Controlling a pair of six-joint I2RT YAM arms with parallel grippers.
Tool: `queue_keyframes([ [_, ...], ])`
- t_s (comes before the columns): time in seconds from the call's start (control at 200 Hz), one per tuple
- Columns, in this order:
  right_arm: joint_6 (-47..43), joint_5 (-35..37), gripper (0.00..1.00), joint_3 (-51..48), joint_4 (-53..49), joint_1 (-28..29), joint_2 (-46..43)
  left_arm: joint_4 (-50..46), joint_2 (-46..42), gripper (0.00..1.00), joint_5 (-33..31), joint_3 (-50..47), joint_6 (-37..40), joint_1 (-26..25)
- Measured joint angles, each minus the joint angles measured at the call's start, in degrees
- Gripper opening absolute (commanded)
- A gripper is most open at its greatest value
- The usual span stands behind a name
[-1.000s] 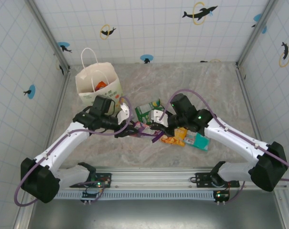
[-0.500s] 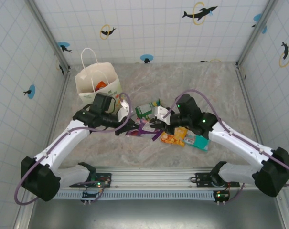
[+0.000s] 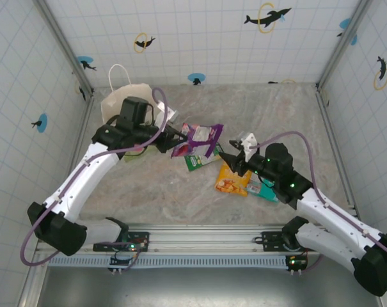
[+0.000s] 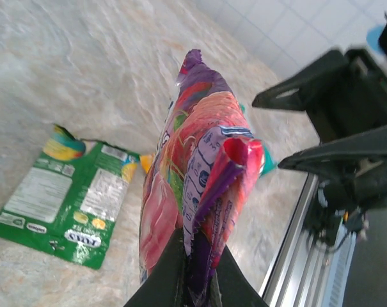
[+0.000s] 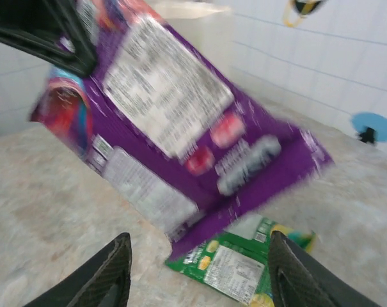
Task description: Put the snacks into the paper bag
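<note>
Purple packet (image 3: 199,136) lifted off marble tabletop (image 3: 276,115), dolphin-print tiled walls (image 3: 199,32) around

Your bench (image 3: 283,109) is a grey-beige marbled slab, stretching well beyond the right tool (image 3: 230,160). White gridded tile walls (image 3: 199,38) box it in on three sides. Far past both tools on the back wall you've got a black dolphin sticker in a yellow ring (image 3: 267,16), a smaller ringed dolphin (image 3: 144,43), and a blue dot sticker (image 3: 196,78) low down. Another blue dot (image 3: 41,121) sits on the side wall, out past the left tool (image 3: 176,140). A metal rail (image 3: 212,238) runs along the bench edge on the base side of both tools.
</note>
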Motion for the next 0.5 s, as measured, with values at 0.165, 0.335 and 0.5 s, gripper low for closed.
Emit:
queue_keyframes([
  [0.165,9.03,7.28,0.61,-3.85,4.15,-0.72,-3.78,1.18,1.18,0.00,-3.72,5.31,-9.16,1.31],
  [0.335,15.15,11.65,0.61,-6.45,6.29,-0.79,-5.44,3.96,1.42,0.00,-5.57,7.43,-18.97,6.84],
  [0.5,18.73,12.85,0.61,-6.47,6.34,-0.79,-4.83,2.95,4.35,0.00,-8.79,15.02,-25.57,8.79],
])
